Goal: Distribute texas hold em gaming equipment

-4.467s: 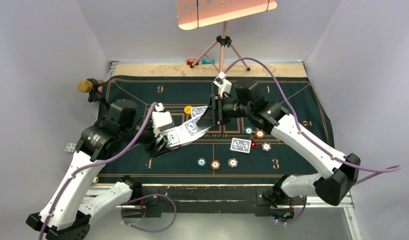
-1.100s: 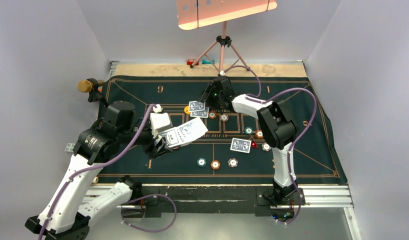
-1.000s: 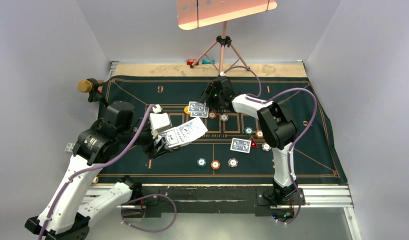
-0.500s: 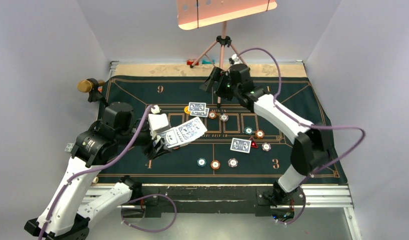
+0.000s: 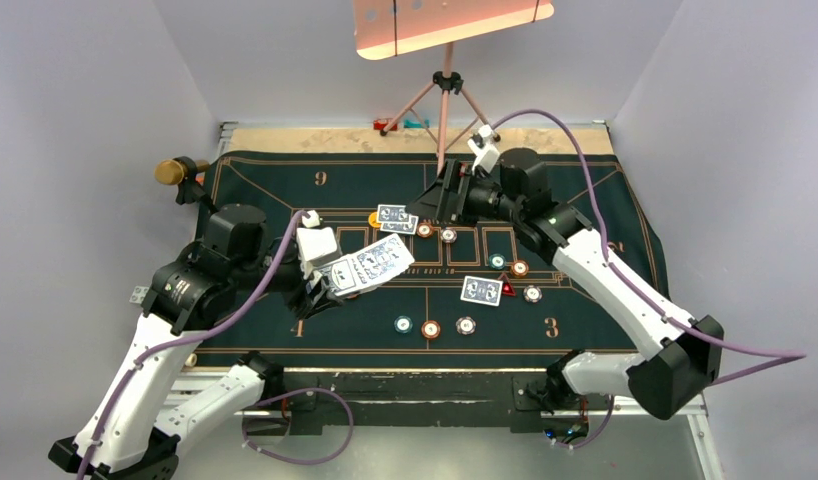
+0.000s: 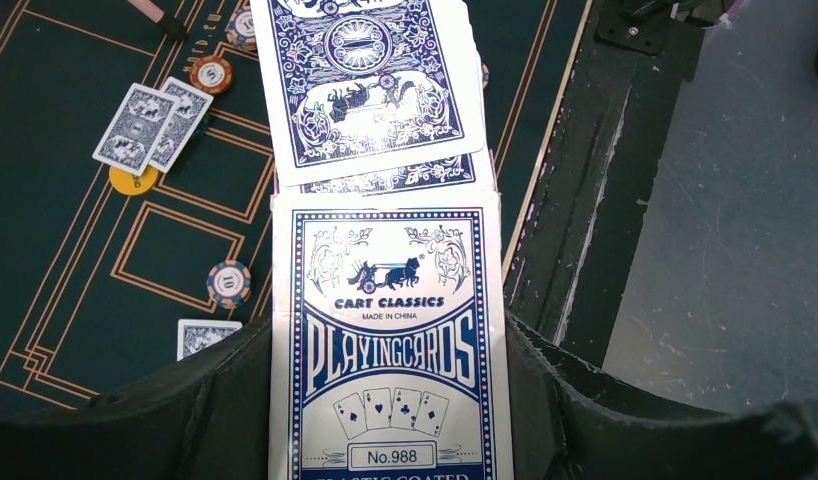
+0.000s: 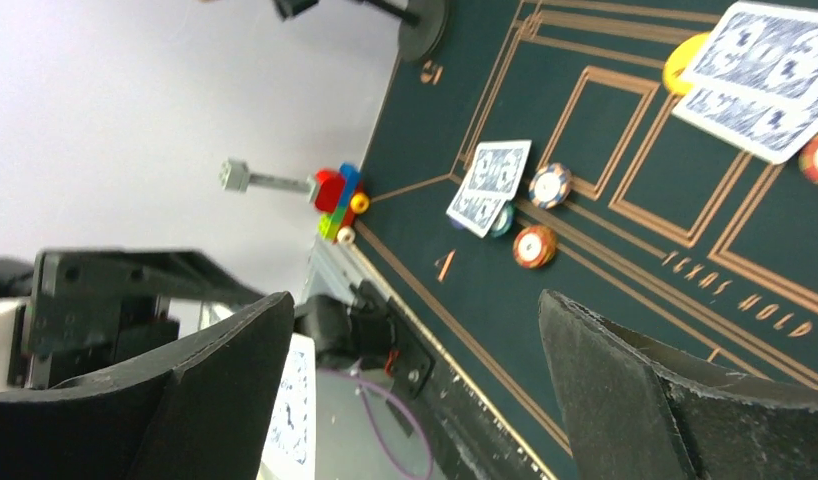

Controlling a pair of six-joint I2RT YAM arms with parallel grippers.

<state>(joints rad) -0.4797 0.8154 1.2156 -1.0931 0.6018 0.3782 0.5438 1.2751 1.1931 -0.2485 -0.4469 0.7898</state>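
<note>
Playing cards (image 6: pixel 370 90) fan from their box (image 6: pixel 385 340), clamped in the left gripper (image 5: pixel 323 288); the right gripper (image 7: pixel 415 300) gapes wide, empty, near two dealt cards (image 5: pixel 395 218) beside a yellow disc (image 5: pixel 375 218).

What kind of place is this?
Probably a lab robot cell staged as a poker table: plain pale walls around a green felt mat, a tripod behind it, left arm and right arm mounted at the near edge.
</note>
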